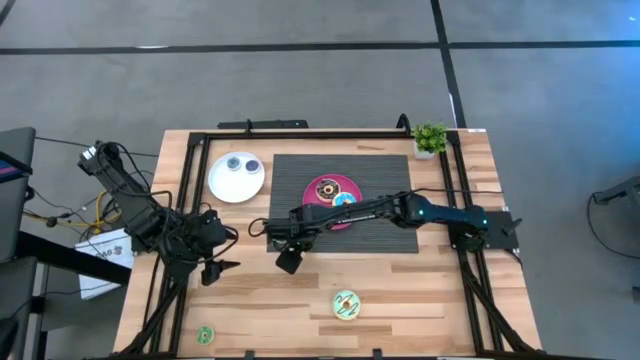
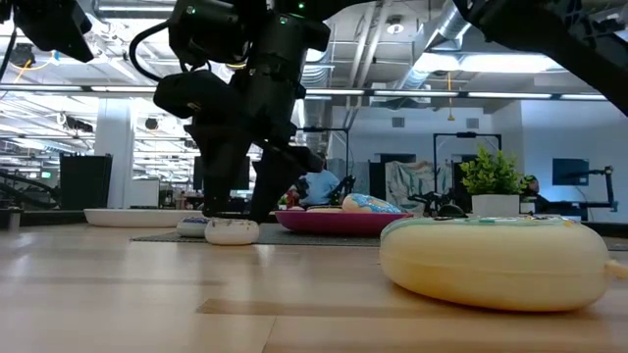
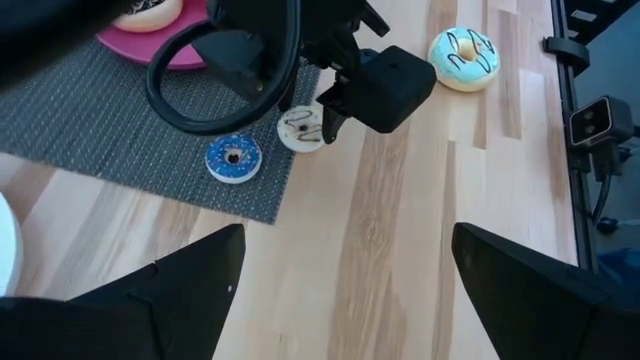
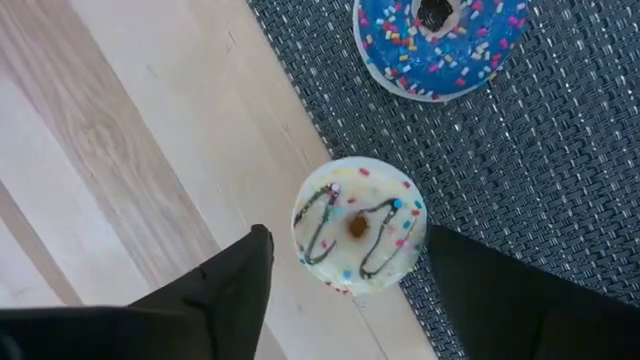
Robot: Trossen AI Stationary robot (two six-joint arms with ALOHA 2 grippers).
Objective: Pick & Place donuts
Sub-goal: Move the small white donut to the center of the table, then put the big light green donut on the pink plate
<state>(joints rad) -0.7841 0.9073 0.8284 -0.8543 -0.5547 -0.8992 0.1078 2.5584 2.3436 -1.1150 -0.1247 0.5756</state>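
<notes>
The right gripper (image 4: pixel 345 275) reaches to the dark mat's (image 1: pixel 390 240) seven o'clock corner, its fingers (image 4: pixel 225 280) apart on either side of a tiny cream donut (image 4: pixel 358 225) that lies half on the mat's edge, half on the wooden table (image 1: pixel 400 300). A tiny blue sprinkled donut (image 4: pixel 440 40) sits on the mat just beside the cream one. The pink plate (image 1: pixel 330 190) at the mat's centre holds a brown donut (image 1: pixel 325 188) and a light blue one (image 1: pixel 346 199), partly under the right arm. The white plate (image 1: pixel 235 177), at ten o'clock, holds two tiny donuts. A pale green donut (image 1: pixel 346 305) lies at six o'clock, a tiny green one (image 1: pixel 204 335) at seven. A potted plant (image 1: pixel 430 138) stands at one o'clock. The left gripper (image 1: pixel 215 268) waits at eight o'clock, fingers (image 3: pixel 190 290) wide apart.
</notes>
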